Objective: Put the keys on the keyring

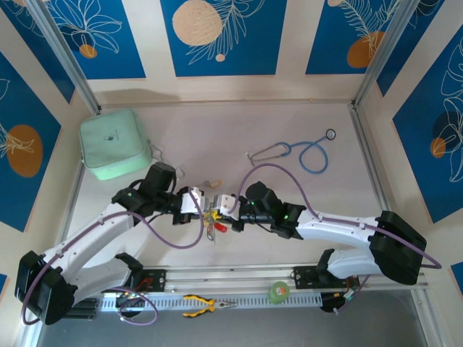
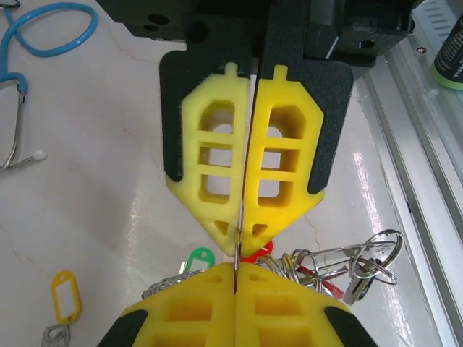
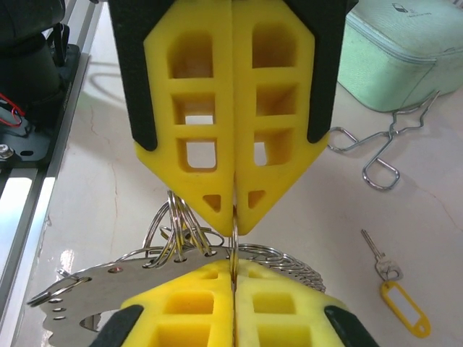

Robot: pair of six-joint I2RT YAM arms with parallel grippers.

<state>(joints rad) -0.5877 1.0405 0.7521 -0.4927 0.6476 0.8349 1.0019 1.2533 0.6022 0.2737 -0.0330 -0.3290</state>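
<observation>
Centrally, above the pale table (image 1: 217, 130): left gripper (image 1: 197, 204) and right gripper (image 1: 228, 204), tip to tip, both with yellow fingers.

Item 1. Left gripper (image 2: 235, 271): jaws clenched, with a thin silvery wire pinched in the seam between the pads.

Item 2. Right gripper (image 3: 233, 271): jaws likewise clenched on the same wire, directly facing the left.

Item 3. Keyring (image 3: 234, 247): thin metal loop, seen edge-on as a line that crosses the small gap between the two sets of fingertips; grasped from both sides.

Item 4. Keys (image 2: 362, 264): silvery bunch with split rings, hanging just beside the meeting fingertips; a green tag (image 2: 197, 258) and a red tag (image 2: 264, 249) show behind them. A flat perforated metal plate (image 3: 94, 285) hangs with the rings.

Item 5. Key with a yellow tag (image 3: 401, 307): loose, flat on the table, apart from the bunch.

Item 6. Forceps (image 3: 383, 148): lying just beside the green case (image 1: 116, 144), far left.

Item 7. Stethoscope (image 1: 307, 153): blue, far right.

Item 8. Pliers (image 1: 206, 305) and a dark container with a green end (image 1: 279, 291): on the near rail between the arm bases.
</observation>
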